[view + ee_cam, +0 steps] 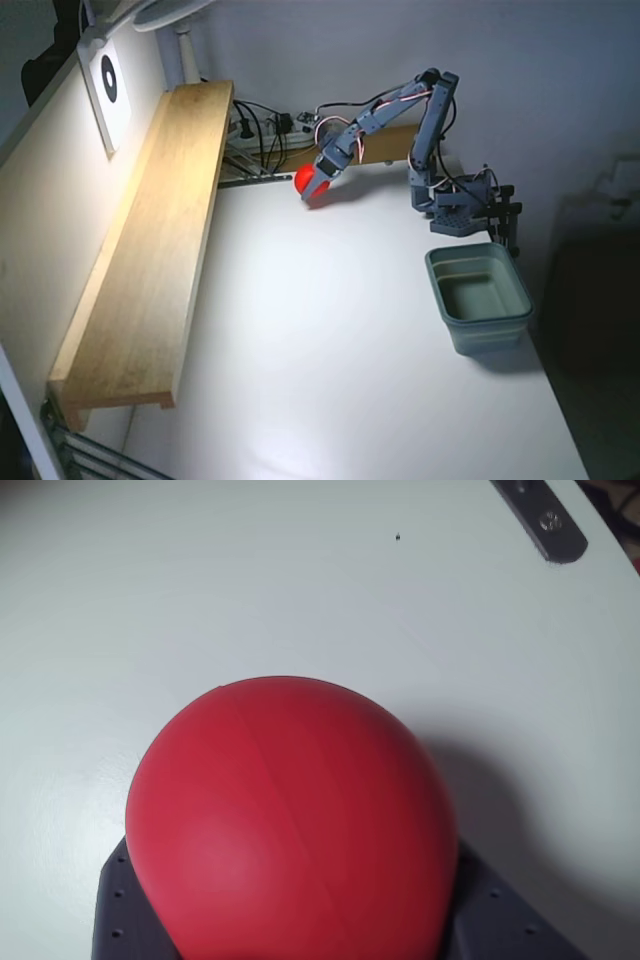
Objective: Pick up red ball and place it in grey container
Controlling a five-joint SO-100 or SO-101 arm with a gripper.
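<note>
Claw: the gripper (316,190) is closed around the red ball (309,184), near the far end of the white table (330,350) in the fixed view
Claw up close: in the wrist view the ball (290,830) fills the lower middle, with dark grey fingers (125,910) showing on both sides beneath it
Contact: whether the ball rests on the table or sits just above it, I can't tell; its shadow falls beside it
Hidden: the ball's underside is cut off by the wrist view's lower edge, and the claw covers part of it in the fixed view
Count: one ball, one grey container (481,297), one arm
Container: upright and open-topped by the table's right edge in the fixed view, well apart from the ball, long axis running roughly towards the arm's base (462,212)
Ball's heading: round, no long axis
Surroundings: one wooden shelf (150,260) along the left wall, cables (262,128) to the right of its far end
</note>
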